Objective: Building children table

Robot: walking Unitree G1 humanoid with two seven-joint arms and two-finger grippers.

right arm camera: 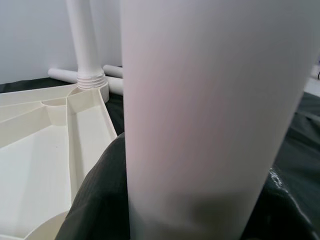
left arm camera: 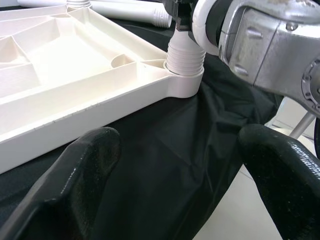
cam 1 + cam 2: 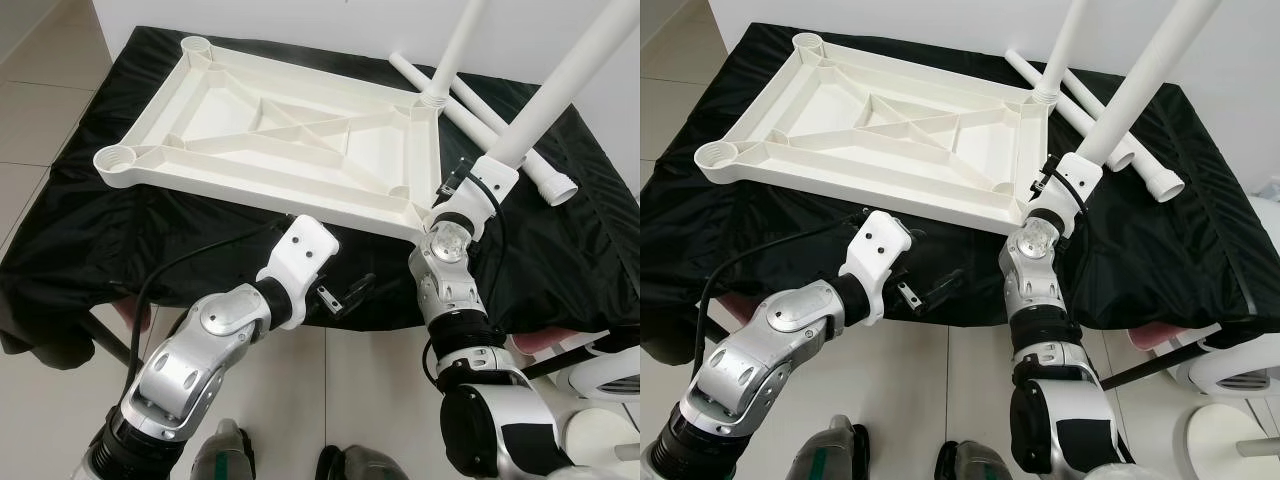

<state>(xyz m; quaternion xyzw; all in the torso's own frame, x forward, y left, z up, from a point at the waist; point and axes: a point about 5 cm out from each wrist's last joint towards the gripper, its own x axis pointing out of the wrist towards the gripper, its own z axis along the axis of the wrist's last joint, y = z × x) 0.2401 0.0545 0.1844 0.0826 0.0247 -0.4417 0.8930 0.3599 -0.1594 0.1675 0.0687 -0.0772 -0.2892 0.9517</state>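
Nearest, the left gripper [image 3: 345,297] hovers spread and empty by the black cloth [image 3: 560,230], the right gripper [image 3: 462,190] clamps a leg [image 3: 560,85] into the near corner of the upturned tabletop [image 3: 270,130], another leg [image 3: 455,50] stands fitted beyond, and two legs [image 3: 500,130] lie loose, so about half seems done.

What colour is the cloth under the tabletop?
Black; the cloth shows best in the left eye view, under the white tabletop.
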